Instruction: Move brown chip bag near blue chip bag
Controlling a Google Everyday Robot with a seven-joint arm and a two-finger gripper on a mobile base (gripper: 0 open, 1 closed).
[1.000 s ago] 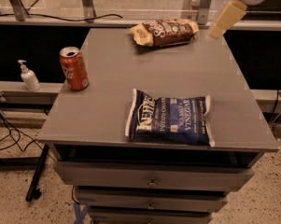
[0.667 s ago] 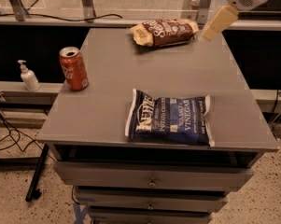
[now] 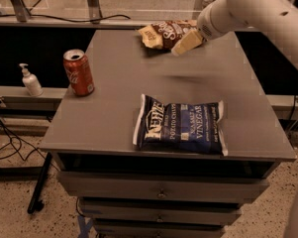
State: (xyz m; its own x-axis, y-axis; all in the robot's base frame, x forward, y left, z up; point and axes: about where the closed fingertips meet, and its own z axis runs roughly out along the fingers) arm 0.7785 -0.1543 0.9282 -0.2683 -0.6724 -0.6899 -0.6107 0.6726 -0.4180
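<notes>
The brown chip bag (image 3: 161, 33) lies at the far edge of the grey table (image 3: 109, 113), right of the middle. My gripper (image 3: 187, 42) comes in from the upper right on the white arm and hovers in front of the bag's right end, covering that end. It is open and does not hold the bag. The blue chip bag (image 3: 180, 125) lies flat near the table's front edge, right of centre, well apart from the brown bag.
A red soda can (image 3: 78, 72) stands upright near the table's left edge. A white pump bottle (image 3: 30, 81) stands on a lower ledge to the left. Drawers (image 3: 161, 192) sit under the tabletop. Cables lie on the floor at left.
My gripper has moved left and down from beside the table's far right corner to hover in front of the right end of the brown chip bag. The blue bag and the can have not moved.
</notes>
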